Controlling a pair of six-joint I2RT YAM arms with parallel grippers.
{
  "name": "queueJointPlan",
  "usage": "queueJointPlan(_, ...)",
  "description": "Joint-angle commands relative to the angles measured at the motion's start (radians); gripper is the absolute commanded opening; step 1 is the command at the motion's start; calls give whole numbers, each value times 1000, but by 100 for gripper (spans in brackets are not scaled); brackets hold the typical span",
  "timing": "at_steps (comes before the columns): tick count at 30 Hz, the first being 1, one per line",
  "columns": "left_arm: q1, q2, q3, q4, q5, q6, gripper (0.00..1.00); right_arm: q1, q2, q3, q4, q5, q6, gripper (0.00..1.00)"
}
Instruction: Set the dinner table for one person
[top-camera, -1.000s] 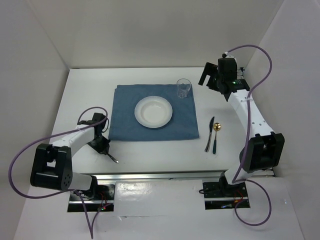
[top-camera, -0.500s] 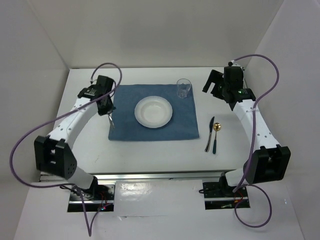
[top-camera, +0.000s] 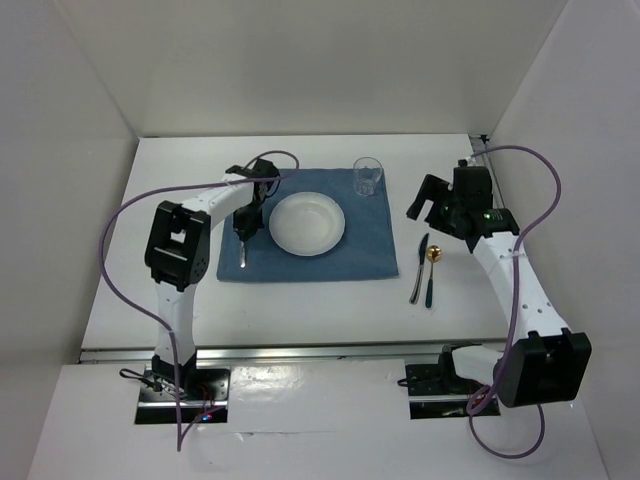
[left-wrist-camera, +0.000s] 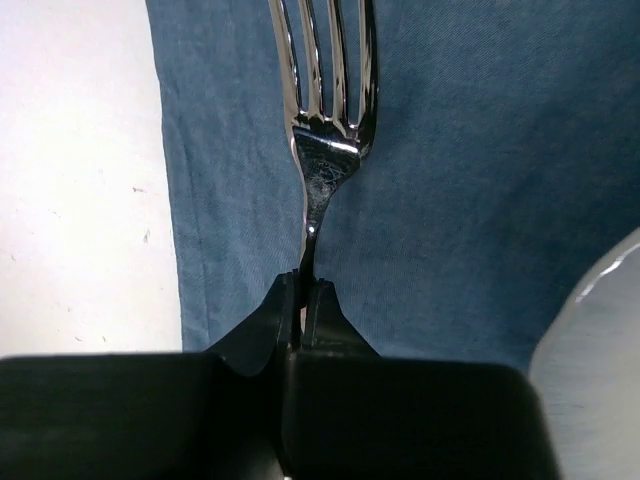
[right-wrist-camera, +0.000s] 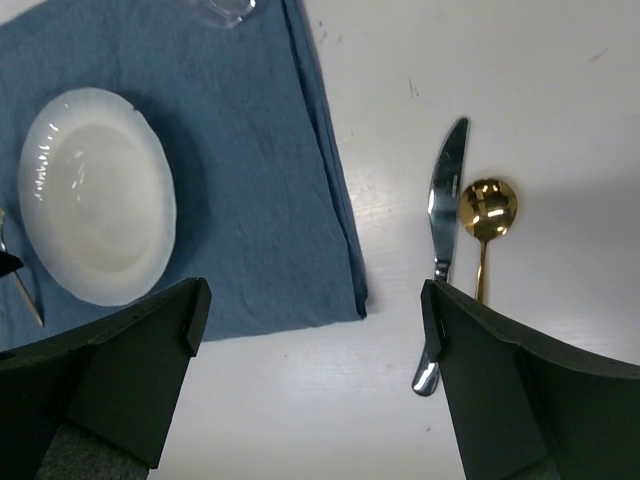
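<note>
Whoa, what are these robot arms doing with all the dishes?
They're setting a place for dinner. The left arm's fingers are shut on a fork, holding it at the left side of the blue mat, beside the white plate. A glass stands at the mat's far right corner. A knife and a gold spoon lie side by side on the white table, right of the mat. The right arm's fingers hang wide open near them, holding nothing.

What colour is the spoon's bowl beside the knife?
Gold, shiny metal spoon bowl beside the silver metal knife; clearest in the right wrist view.
</note>
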Motion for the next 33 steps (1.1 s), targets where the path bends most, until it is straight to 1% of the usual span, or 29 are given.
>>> queueJointPlan(1,-7,12,71,-24,-12,27,0,-7,-16,-36,-55,-14,19,100)
queueJointPlan(2,-7,24,106,-24,-3,27,0,-7,-26,-70,-55,-14,30,100)
queueJointPlan(6,-7,89,158,-44,-18,27,0,-7,-39,-174,-47,-14,82,100)
queueJointPlan(9,-7,121,169,-44,-9,36,0,-7,-49,-199,-33,28,82,100)
queueJointPlan(11,-7,139,183,-68,-9,36,1,-7,-26,-208,-33,38,93,100)
queueJointPlan(12,-7,155,198,-77,-9,36,10,-7,-26,-208,-33,48,93,100)
queueJointPlan(14,-7,155,208,-96,-9,25,16,-7,-6,-208,-24,48,93,100)
queueJointPlan(15,-7,155,208,-96,-9,25,41,-7,-6,-208,-24,48,93,100)
queueJointPlan(16,-16,132,208,-96,-9,25,47,-7,-6,-208,-15,48,93,98)
queueJointPlan(17,-16,118,208,-85,2,41,51,-7,3,-217,-6,48,93,93)
queueJointPlan(19,-16,89,208,-74,2,41,61,-7,13,-218,13,58,79,87)
queueJointPlan(20,-16,77,220,-83,11,41,69,-7,13,-218,13,68,66,84)
queueJointPlan(21,-16,49,244,-103,11,41,70,-7,43,-218,13,68,56,80)
queueJointPlan(23,-16,17,270,-128,1,41,72,-7,92,-218,13,104,56,78)
queueJointPlan(27,-16,-103,301,-163,-9,16,72,-7,158,-231,2,189,88,79)
queueJointPlan(28,-16,-164,290,-163,-9,16,72,-7,167,-244,2,190,88,79)
queueJointPlan(29,-16,-195,290,-163,-9,16,72,-20,177,-244,2,177,88,75)
queueJointPlan(30,-16,-225,272,-163,6,7,72,-34,190,-257,2,150,88,68)
queueJointPlan(31,-16,-256,242,-154,17,7,72,-34,191,-274,2,139,97,66)
queueJointPlan(32,-16,-313,229,-143,29,-2,72,-34,204,-274,2,119,110,66)
queueJointPlan(33,-16,-337,218,-143,30,-2,72,-34,220,-288,-12,119,110,66)
